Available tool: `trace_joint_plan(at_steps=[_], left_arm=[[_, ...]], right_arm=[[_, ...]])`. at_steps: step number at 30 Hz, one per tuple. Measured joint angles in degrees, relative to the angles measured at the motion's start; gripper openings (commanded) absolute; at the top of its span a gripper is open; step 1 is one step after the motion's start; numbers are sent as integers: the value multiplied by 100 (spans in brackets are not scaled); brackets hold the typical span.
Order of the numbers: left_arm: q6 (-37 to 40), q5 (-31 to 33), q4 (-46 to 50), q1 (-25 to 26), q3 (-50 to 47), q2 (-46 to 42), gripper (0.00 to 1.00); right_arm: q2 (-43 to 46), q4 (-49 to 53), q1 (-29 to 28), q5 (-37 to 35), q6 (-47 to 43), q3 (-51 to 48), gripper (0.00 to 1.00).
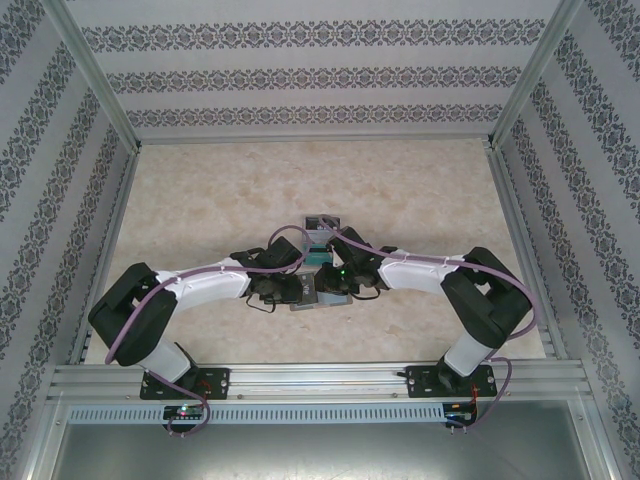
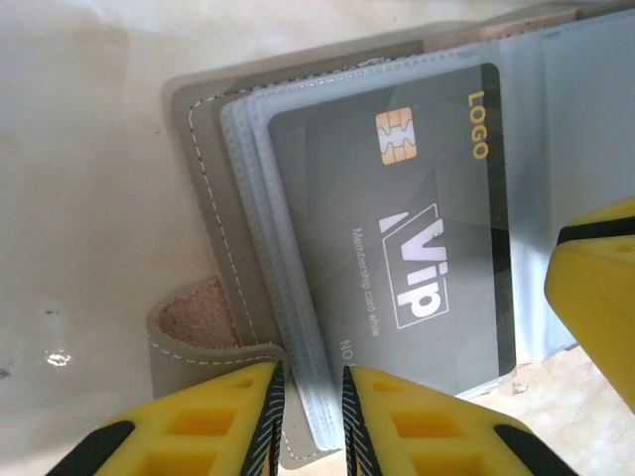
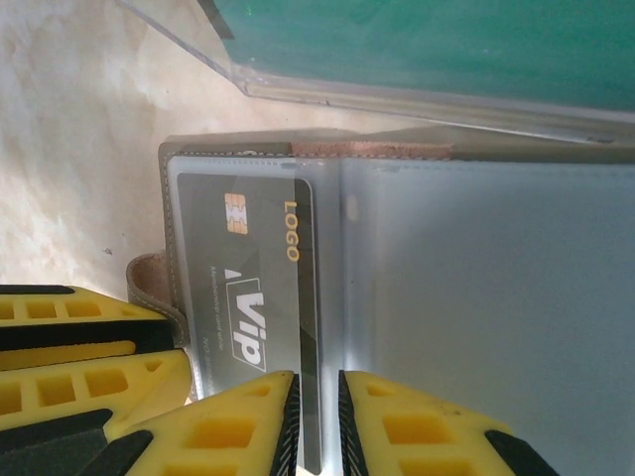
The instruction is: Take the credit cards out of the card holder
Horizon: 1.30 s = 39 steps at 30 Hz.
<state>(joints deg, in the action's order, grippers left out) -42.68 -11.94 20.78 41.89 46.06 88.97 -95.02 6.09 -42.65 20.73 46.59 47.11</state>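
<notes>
grey card (image 3: 253, 288) edge under part-open right gripper (image 3: 317, 397); left gripper (image 2: 310, 397) part open over card holder (image 2: 203, 178) sleeves. risk: sleeve drags w/ card, holder slips free.

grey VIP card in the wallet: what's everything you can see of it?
Thin dark grey plastic card, glossy, with rounded corners, a gold chip, gold "LOGO", a white "VIP" badge and small white print. It lies flat and face up, seemingly inside a clear sleeve of the open grey-brown bifold card holder on the table. The right pincer looks part open over its long edge near the sleeve fold.
</notes>
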Motion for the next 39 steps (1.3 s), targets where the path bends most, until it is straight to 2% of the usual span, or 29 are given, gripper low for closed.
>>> trace_joint_plan(at_steps=[6,32,33,37,39], left_arm=[[-37,0,-63,0,-20,68,17],[-87,-46,-83,0,17,170,12],[-87,-48,-83,0,28,179,12],[-87,-70,-57,-2,74,219,12],[-85,-70,-44,-2,85,227,12]], right_arm=[[-35,-87,0,46,17,0,20],[-341,-291,2,236,116,42,17],[-341,-291,2,243,120,42,16],[-341,-271,15,247,122,42,0],[-341,-262,15,245,151,42,0]])
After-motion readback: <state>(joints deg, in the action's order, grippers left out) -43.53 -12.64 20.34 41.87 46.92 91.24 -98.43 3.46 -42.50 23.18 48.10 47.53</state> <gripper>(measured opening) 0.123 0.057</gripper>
